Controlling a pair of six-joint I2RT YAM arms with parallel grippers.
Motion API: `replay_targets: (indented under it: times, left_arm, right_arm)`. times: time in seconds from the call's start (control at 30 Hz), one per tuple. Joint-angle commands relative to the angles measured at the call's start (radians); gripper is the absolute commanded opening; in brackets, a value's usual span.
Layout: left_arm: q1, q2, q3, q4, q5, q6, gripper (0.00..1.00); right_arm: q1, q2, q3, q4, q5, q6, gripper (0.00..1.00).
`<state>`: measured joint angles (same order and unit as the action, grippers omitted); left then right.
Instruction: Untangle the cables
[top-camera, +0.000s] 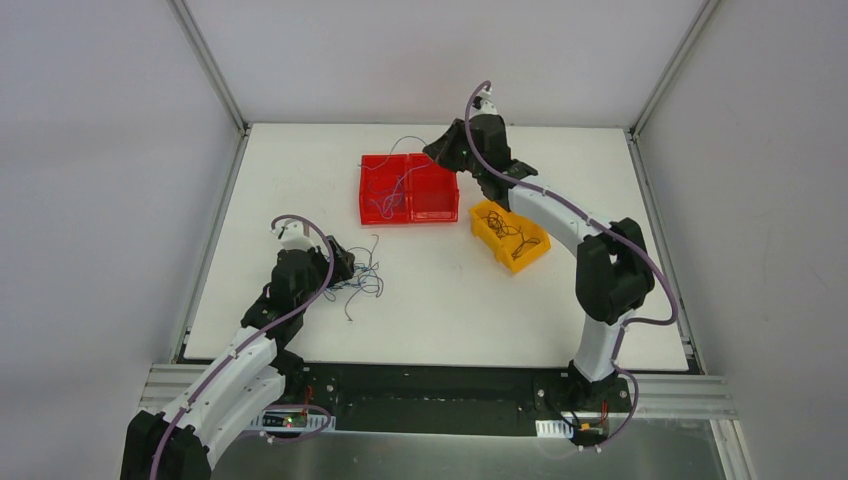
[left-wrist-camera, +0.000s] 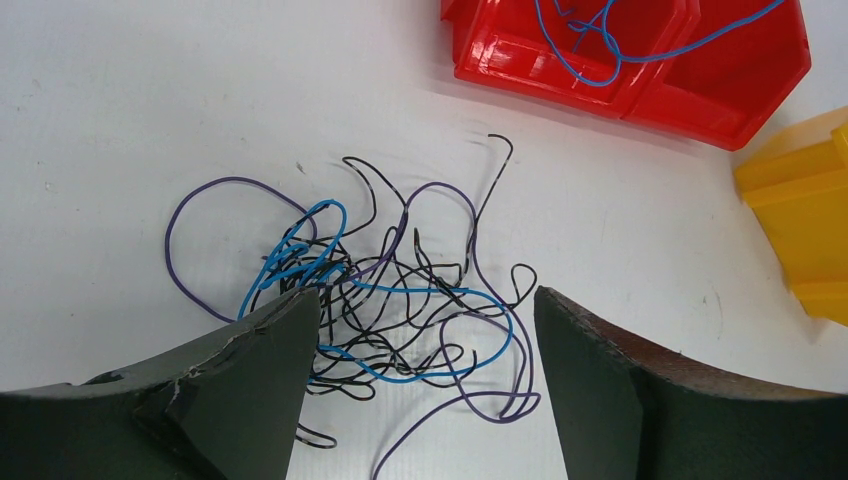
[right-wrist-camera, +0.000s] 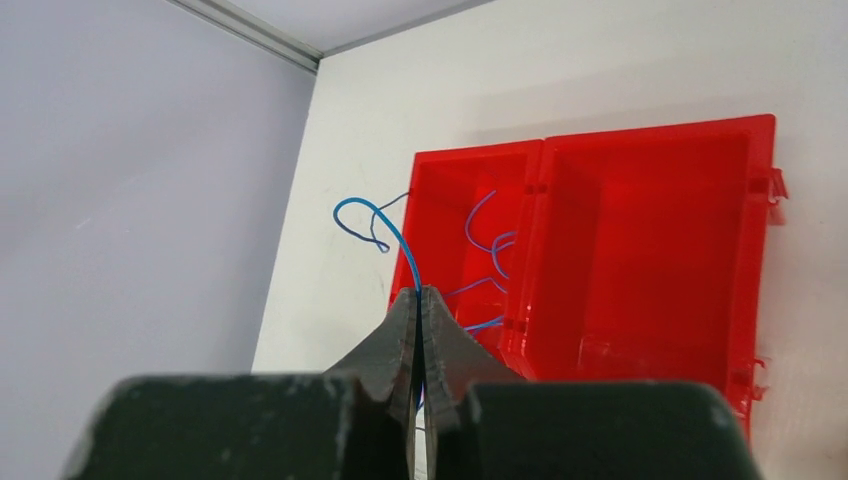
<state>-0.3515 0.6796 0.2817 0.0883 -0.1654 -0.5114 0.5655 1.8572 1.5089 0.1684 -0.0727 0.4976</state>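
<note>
L gripper (left-wrist-camera: 425, 335) sits low over the near-left part of the white table (top-camera: 450, 310), fingers (left-wrist-camera: 250, 380) spread wide. Btwn and just beyond them lies the main tangle of cables (left-wrist-camera: 400, 310): black, blue & purple strands knotted together, w/ purple loops sticking out to the left and toward the near side. The left finger's tip overlaps the blue strands; can't tell if it touches them.

R gripper (right-wrist-camera: 420, 300) is at the far side, over the far edge of the right red bin. Its fingers are pressed together, pinching one blue cable (right-wrist-camera: 372, 212) that curls up & out past the bin wall. The left red bin holds a few more blue cables (right-wrist-camera: 490, 240). The right red bin (right-wrist-camera: 650, 250) stands side by side w/ it, touching.

The yellow bin (top-camera: 483, 213) is just right of the red pair, w/ dark cables (top-camera: 508, 232) inside. The tangle is well apart from all the bins.
</note>
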Motion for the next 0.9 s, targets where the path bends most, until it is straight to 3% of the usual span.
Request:
replay_targets:
  times: [0.0, 0.87]
  left_arm:
    - [0.005, -0.011, 0.008, 0.02, -0.017, 0.017, 0.8]
    - [0.005, 0.018, 0.014, 0.032, 0.009, 0.024, 0.79]
  right_arm:
    - [0.001, -0.067, -0.009, 0.006, 0.046, -0.031, 0.0]
    - [-0.065, -0.202, -0.106, 0.021, 0.067, -0.028, 0.0]
